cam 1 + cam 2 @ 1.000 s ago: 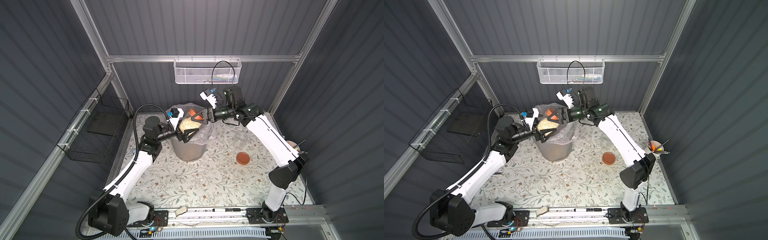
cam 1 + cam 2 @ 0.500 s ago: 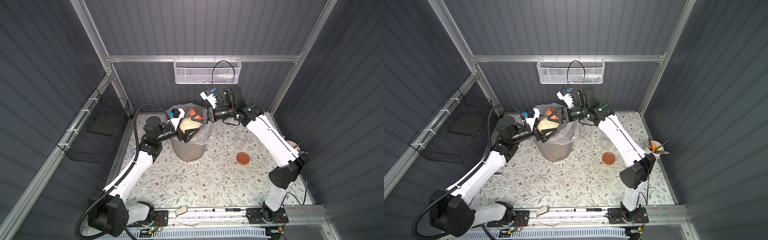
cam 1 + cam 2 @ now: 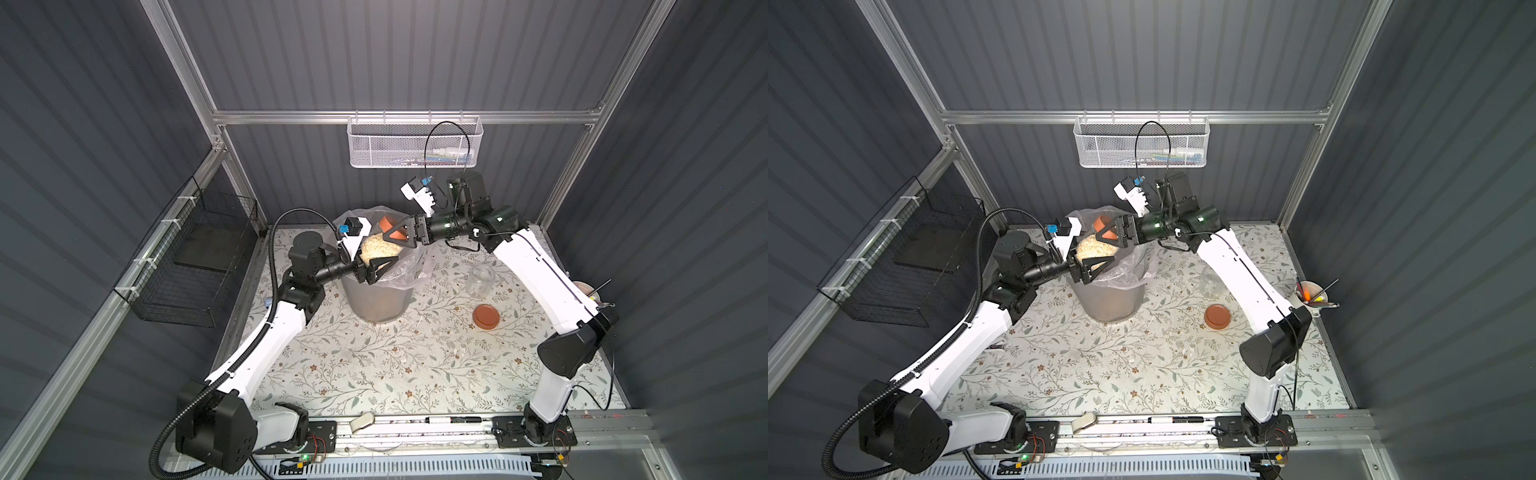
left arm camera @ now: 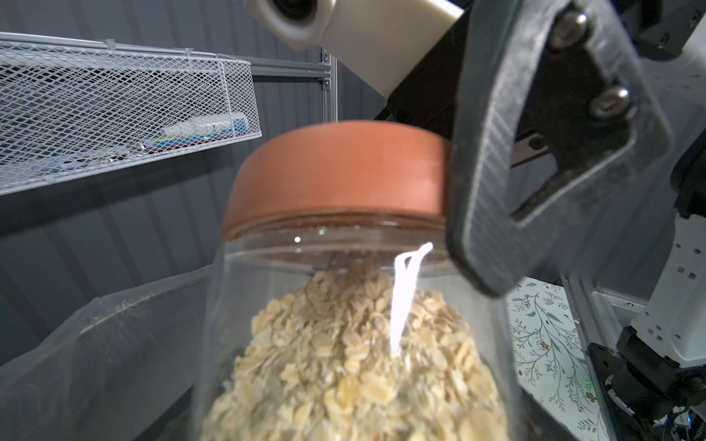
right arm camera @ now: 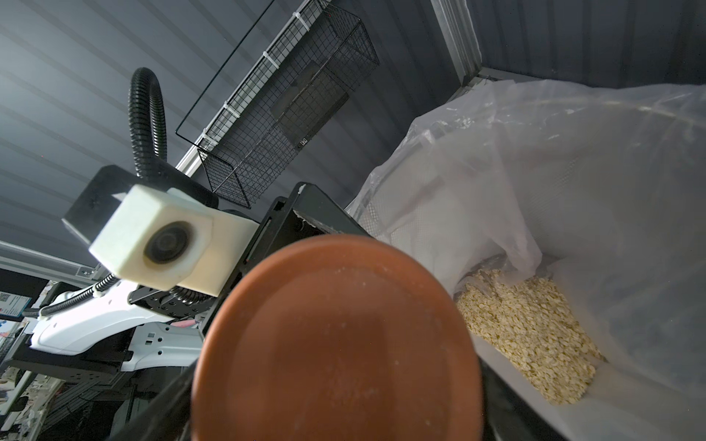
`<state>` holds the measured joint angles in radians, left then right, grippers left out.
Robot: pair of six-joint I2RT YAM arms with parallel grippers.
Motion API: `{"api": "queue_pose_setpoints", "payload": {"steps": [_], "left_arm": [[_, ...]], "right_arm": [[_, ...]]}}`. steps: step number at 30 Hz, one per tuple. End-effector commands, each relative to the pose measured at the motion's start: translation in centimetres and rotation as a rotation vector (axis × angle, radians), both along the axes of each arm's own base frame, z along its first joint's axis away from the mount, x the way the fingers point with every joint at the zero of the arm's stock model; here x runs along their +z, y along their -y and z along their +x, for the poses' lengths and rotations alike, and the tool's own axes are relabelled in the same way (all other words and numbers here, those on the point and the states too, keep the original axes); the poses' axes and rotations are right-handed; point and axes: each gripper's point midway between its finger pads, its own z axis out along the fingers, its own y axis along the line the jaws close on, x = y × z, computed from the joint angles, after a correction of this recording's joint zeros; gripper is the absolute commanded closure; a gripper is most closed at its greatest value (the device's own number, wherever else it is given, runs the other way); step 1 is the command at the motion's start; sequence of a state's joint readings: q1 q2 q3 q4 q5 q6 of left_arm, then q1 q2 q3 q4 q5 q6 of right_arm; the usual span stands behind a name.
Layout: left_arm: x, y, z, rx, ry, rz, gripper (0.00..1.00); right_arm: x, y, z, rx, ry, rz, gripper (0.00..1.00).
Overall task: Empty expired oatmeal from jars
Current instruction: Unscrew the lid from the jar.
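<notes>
Little displacement is recorded against the earlier frames: both arms are held as before over the bin, only a slight widening at the right jaws being noted.

Near to far:

1. Loose lid (image 3: 486, 316), terracotta, lying flat on the floral mat at near right.
2. Empty jar (image 3: 481, 281), clear, upright and uncapped, just beyond that lid.
3. Grey bin (image 3: 376, 300) with clear liner; oatmeal already tipped in is seen at its bottom (image 5: 527, 336).
4. Left gripper (image 3: 380, 268), jaws clenched on the body of the second jar (image 4: 344, 343), which is held tilted above the bin mouth, its oatmeal (image 3: 380, 248) still inside.
5. Right gripper (image 3: 399, 235), jaws set wide about the orange lid (image 4: 340, 175) of that jar; a finger (image 4: 493, 160) is seen against the lid's edge, so the lid is judged grasped.

Step in hand: uncapping of the second jar. The next move is judged to call for twisting the lid free while the jar is held steady, then tipping over the liner.
</notes>
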<state>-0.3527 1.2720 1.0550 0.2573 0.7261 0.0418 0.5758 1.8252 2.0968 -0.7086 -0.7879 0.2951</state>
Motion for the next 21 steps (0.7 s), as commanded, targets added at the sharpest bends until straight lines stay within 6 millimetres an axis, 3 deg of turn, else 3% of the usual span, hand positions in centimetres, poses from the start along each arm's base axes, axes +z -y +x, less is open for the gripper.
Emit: {"api": "queue_pose_setpoints", "payload": {"steps": [1,7,14,21], "left_arm": [[2.8,-0.5,-0.2,0.019,0.08,-0.006,1.0],[3.1,-0.3,-0.7,-0.003,0.076,0.002,1.0],[4.4,0.0,-1.5,-0.057,0.081,-0.012,1.0],[4.8,0.2,-1.8,-0.078,0.075,-0.019,1.0]], "right_arm": [[4.6,1.1,-1.8,0.026,0.114,0.057,0.03],[5.0,1.6,-2.6,0.059,0.157,0.04,0.01],[3.9,1.5,-2.3,0.064,0.142,0.001,0.01],[3.3,1.1,-2.4,0.087,0.13,-0.004,0.09]]}}
